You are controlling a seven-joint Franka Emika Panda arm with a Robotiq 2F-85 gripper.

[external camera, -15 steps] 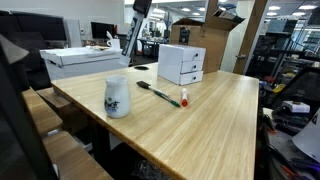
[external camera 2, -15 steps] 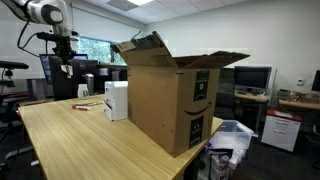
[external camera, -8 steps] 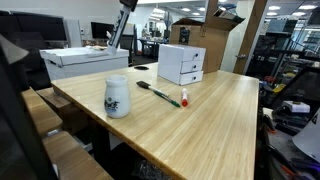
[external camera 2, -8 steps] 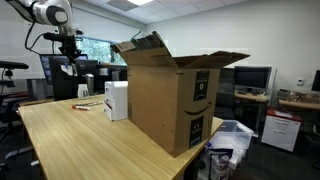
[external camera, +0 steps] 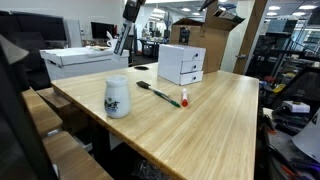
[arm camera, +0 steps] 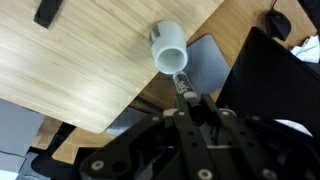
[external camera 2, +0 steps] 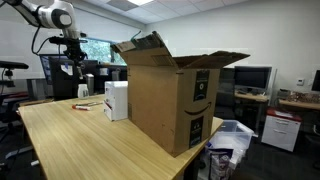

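The pincer (arm camera: 187, 98) hangs high above the table (external camera: 210, 120), near the table's edge, and in the wrist view its fingers look pressed close on a thin marker, the held marker (arm camera: 182, 84), which points down from between them. I judge this from the wrist view and from the first exterior view, which also shows the pincer with the marker pointing down. The tip of the held marker appears just beside the open mouth of the cup (arm camera: 168, 46), which stands upright at the edge of the table, well below. For carrying such a thin thing well, I think the grip should be firm and the held marker should hang straight, because a tilted tip is hard to place. Any lowering should be slow and right above the cup's mouth, so that the rim is not pushed and the cup does not go over the edge. I count one cup and two markers: the held one and one more marker (external camera: 158, 92) lying flat near the cup, beside a green and black tool. There are also one white drawer box (external camera: 181, 63), one open cardboard box (external camera 2: 170, 100), one white carton (external camera: 80, 60) and one black flat thing (arm camera: 45, 12).
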